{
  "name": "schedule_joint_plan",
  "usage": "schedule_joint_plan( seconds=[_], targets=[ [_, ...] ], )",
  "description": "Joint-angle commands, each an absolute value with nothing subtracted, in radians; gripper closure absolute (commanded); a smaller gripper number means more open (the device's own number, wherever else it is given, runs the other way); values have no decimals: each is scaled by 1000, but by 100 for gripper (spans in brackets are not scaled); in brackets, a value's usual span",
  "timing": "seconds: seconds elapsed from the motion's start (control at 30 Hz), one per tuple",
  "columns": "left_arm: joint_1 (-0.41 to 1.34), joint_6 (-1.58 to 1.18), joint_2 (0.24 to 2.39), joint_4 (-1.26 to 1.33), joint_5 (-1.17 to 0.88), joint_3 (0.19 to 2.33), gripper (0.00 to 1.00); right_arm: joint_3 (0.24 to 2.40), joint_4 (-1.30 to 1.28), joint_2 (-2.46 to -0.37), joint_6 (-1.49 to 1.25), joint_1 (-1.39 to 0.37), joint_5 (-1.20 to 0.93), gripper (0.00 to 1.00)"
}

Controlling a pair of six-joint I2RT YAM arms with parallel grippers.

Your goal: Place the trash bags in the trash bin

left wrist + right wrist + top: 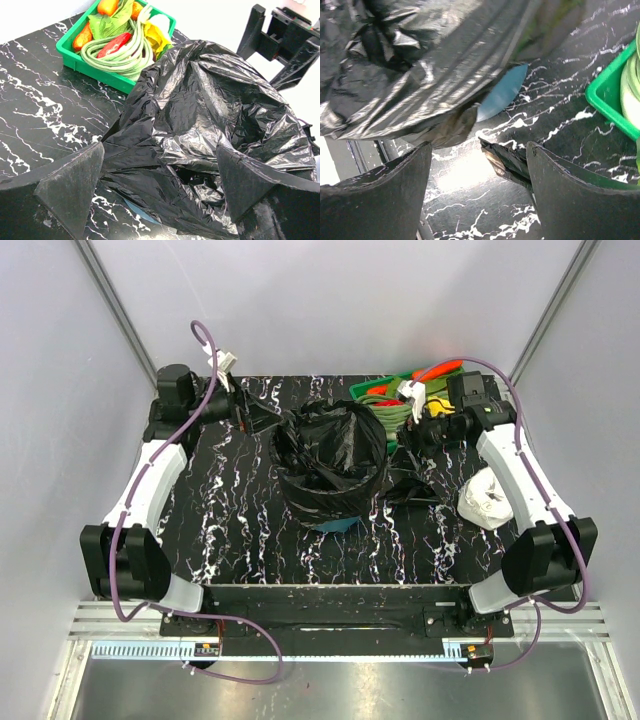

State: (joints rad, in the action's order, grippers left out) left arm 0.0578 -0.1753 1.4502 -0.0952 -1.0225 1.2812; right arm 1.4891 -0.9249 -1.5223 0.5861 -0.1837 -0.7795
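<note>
A glossy black trash bag (330,450) is draped over the round teal trash bin (336,524), hiding all but a sliver at its base. The left wrist view shows the bag's (215,100) crumpled opening and a strip of the bin (131,209). My left gripper (252,418) is open and empty just left of the bin; its jaws (157,187) frame the bag. My right gripper (415,440) is open right of the bin. A second black bag (410,490) lies flat on the table; its edge (507,162) is beside my right gripper (479,165).
A green tray (385,392) of toy vegetables stands at the back right, also in the left wrist view (75,59) and right wrist view (607,100). A white plastic wad (485,498) lies by the right arm. The table is black marble (230,510).
</note>
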Motion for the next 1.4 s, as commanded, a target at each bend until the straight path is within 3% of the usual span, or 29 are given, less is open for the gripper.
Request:
schedule_joint_plan(
  seconds=[0.0,0.67,0.8,1.13,1.37],
  targets=[
    [57,-140,1459,-113,-991,1342,1,1494,-949,-1468,767,-186,-910,18],
    [52,-20,1493,-186,-962,1390,1,1523,-917,-1568,891,-184,-1011,25],
    [51,-15,1497,-190,-960,1397,1,1531,-917,-1578,887,-186,-1040,41],
    [23,40,1494,-213,-1017,1382,1,1511,-917,-1549,891,-186,-982,98],
    [-61,219,1503,-335,-1146,1411,1,1493,-916,-1525,891,-186,-865,100]
  ],
)
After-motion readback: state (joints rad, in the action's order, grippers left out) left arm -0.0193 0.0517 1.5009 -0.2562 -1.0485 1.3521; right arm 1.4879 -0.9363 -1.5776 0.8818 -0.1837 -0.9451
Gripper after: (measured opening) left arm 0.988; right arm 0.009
